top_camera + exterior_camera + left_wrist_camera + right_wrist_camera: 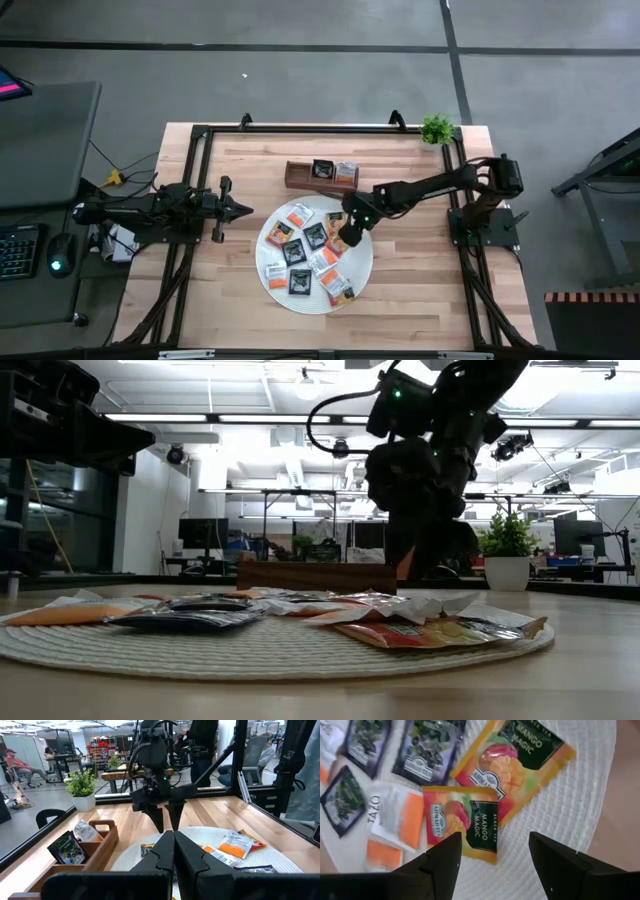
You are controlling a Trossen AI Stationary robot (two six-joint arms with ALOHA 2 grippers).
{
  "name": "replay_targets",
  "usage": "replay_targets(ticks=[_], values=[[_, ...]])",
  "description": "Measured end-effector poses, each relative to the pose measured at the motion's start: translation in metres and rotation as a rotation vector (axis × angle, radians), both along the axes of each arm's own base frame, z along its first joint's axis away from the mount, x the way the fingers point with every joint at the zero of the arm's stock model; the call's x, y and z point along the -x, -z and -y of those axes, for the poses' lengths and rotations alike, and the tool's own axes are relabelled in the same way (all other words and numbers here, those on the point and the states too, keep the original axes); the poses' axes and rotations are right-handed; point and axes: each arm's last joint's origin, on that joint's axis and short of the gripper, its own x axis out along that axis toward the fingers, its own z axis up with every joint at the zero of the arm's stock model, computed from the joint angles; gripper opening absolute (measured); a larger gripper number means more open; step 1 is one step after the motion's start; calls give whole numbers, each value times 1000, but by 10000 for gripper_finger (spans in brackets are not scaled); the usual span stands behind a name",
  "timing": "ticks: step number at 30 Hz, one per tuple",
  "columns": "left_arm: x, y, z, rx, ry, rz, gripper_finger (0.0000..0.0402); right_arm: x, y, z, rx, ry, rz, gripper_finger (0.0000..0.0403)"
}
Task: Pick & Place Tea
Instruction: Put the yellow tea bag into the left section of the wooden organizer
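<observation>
Several tea sachets point(305, 250), black, orange and white, lie flat on a round white mat point(362, 270) in the middle of the table. My right gripper point(345, 236) slants down over the mat's far right part, open. In the right wrist view its fingers point(442, 862) stand on either side of bare mat, beside an orange mango sachet point(462, 825) that partly overlaps a second one point(515, 762). Whether a fingertip touches the sachet does not show. My left gripper point(246, 209) waits level at the table's left, shut and holding nothing.
A brown wooden tray point(298, 176) stands beyond the mat with two sachets point(334, 171) upright in it. A small potted plant point(437, 130) sits at the far right corner. A black frame runs along the table's edges. Bare wood lies near and right of the mat.
</observation>
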Motion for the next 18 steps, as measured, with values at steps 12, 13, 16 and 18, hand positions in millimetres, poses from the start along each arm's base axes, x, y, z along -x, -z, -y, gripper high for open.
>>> replay_targets(ticks=[12,13,16,18], values=[[0,0,0,0,0,0,0,-22,13,-3,5,8,-10,241],[0,0,0,0,0,0,0,-24,13,-3,7,4,-7,241],[0,0,0,0,0,0,0,-29,11,-3,10,-5,2,241],[0,0,0,0,0,0,0,-33,10,-3,9,-7,9,241]])
